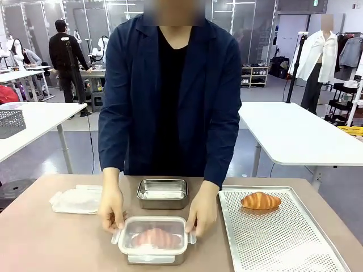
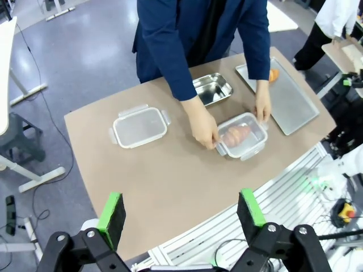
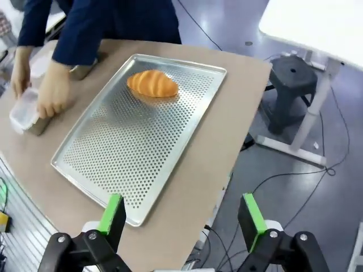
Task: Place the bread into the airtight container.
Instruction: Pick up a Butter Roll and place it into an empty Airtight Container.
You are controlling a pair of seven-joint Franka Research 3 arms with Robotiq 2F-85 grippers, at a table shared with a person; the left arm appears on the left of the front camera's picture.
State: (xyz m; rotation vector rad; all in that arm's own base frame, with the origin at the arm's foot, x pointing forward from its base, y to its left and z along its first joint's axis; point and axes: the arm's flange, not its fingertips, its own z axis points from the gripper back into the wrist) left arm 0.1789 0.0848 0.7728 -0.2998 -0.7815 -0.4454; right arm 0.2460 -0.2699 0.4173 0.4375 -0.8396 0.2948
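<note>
fingers: left gripper [image 2: 181,212] and right gripper [image 3: 181,218] are held apart, nothing grasped | bread: first croissant [image 1: 156,238] is enclosed in the lidded container [image 1: 150,259], second croissant [image 1: 260,200] is laid on the tray [image 1: 283,243] | risk: person's hands [image 1: 112,209] at the lid could be struck by a reach

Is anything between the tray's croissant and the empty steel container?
Yes: the person's forearm reaches down between the croissant and the empty container, its hand on the lidded box. The empty container itself is uncovered.

A person's hands [image 1: 202,212] grip a lidded container [image 1: 153,259] holding one croissant [image 1: 156,238]; another croissant [image 1: 260,200] lies on the tray [image 1: 283,241].
</note>
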